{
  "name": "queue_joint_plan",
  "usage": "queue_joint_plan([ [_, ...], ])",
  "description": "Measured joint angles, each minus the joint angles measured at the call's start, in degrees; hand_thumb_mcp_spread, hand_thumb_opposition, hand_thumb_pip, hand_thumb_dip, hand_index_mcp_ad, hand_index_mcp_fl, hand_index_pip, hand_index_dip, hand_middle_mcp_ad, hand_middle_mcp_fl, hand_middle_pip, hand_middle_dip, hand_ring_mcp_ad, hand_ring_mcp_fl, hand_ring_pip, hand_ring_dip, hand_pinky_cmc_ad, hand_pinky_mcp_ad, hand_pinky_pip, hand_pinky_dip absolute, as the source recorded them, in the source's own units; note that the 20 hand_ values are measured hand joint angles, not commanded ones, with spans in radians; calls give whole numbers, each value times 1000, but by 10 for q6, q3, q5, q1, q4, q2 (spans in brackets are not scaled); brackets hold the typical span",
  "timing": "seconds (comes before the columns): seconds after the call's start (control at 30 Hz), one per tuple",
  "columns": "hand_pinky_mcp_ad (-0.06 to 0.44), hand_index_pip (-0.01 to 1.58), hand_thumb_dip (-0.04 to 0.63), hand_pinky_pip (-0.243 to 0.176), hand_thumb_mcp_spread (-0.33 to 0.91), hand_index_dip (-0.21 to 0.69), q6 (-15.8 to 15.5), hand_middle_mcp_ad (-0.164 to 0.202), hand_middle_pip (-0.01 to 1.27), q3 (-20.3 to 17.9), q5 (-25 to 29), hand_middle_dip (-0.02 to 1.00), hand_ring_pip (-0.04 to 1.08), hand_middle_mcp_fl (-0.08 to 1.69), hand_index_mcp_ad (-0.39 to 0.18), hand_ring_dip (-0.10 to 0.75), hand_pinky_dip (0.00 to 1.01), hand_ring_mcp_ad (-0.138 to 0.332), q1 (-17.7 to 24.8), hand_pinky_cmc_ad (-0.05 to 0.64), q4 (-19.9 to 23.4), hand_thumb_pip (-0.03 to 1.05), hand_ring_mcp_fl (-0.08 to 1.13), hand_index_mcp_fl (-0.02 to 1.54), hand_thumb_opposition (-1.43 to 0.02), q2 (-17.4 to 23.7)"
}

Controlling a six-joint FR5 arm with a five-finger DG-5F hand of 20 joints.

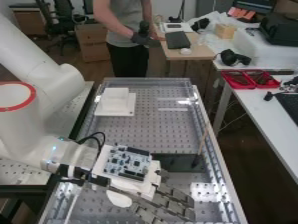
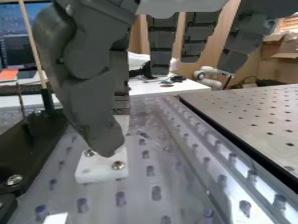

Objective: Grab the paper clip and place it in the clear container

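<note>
Robot hand (image 1: 171, 198): open, fingers loosely extended, toward five o'clock over table (image 1: 126, 131). Paper clip: position cannot be told. Step: apparently pre-grasp; next requires alignment, then fine pinch.

1. Grey perforated metal bench (image 1: 126, 131): centre of the high view, running to its lower edge.
2. White square stepped block (image 1: 116, 100): on the bench's far end, left of centre.
3. Dark grey rectangular plate (image 1: 179, 162): lower centre, before the block.
4. Thin tan stick (image 1: 202, 140): tilted, at the plate's right end.
5. Red plastic trays (image 1: 245, 79): upper right.
</note>
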Motion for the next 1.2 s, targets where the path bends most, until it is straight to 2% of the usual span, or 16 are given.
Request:
queue_joint_plan([
  [0.37,265,1443,253,-24,567,98,5,59,141,4,-2,188,103,148,-257,89,192,101,0,332,-2,552,0,466,-911,-2],
  [0.77,265,1318,253,-24,534,91,7,59,140,5,0,188,103,148,-257,89,192,101,1,328,-7,552,0,339,-890,-3],
  [1.2,265,1318,253,-24,527,79,8,59,140,7,-3,188,103,148,-253,89,192,101,1,332,-9,552,0,349,-881,-1],
])
